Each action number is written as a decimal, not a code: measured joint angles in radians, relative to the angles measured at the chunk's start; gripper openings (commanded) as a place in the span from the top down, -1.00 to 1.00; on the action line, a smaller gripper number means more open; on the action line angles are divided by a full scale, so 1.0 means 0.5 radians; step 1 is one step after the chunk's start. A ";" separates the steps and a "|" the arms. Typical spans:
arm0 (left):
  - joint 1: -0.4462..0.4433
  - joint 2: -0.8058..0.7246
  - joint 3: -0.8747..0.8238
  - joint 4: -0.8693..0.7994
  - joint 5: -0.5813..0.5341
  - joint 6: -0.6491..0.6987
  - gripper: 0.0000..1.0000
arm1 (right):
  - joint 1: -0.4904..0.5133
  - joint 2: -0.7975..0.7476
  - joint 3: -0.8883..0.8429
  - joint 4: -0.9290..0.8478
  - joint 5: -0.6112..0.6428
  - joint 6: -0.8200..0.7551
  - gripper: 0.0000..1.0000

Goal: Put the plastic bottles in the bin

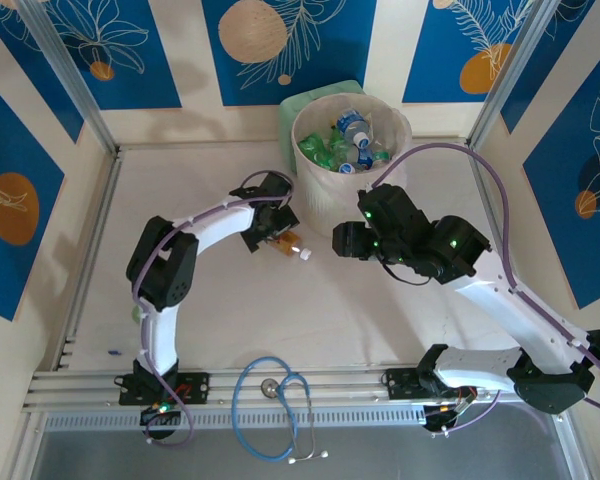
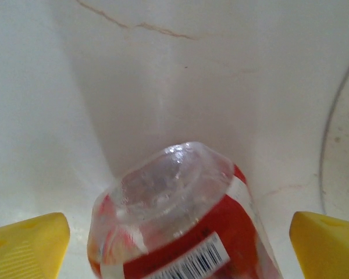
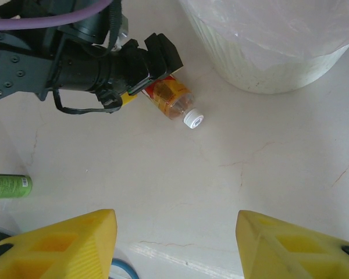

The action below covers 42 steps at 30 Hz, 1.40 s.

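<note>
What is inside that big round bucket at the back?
The bucket holds clear bottles with blue labels and green bottles, heaped together. Whatever lies under that top layer is covered.

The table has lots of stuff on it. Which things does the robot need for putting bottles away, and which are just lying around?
For the job:
- red-label bottle on the table
- green bottle lying on the table
- bottles in the bin
- bin

Just lying about:
- blue stethoscope
- pale green box behind the bin
</note>
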 measured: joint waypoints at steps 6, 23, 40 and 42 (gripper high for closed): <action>-0.002 0.101 0.103 -0.098 -0.049 0.008 -0.70 | 0.011 0.000 0.000 -0.002 0.000 0.000 -0.11; -0.002 0.154 0.212 -0.202 -0.100 0.056 -0.53 | 0.024 -0.002 0.001 -0.002 0.000 0.021 -0.05; -0.008 0.227 0.232 -0.204 -0.095 0.096 -0.38 | 0.047 -0.001 0.001 -0.002 0.002 0.037 -0.05; -0.008 0.227 0.232 -0.202 -0.095 0.095 -0.34 | 0.050 -0.001 0.001 -0.002 0.002 0.037 -0.04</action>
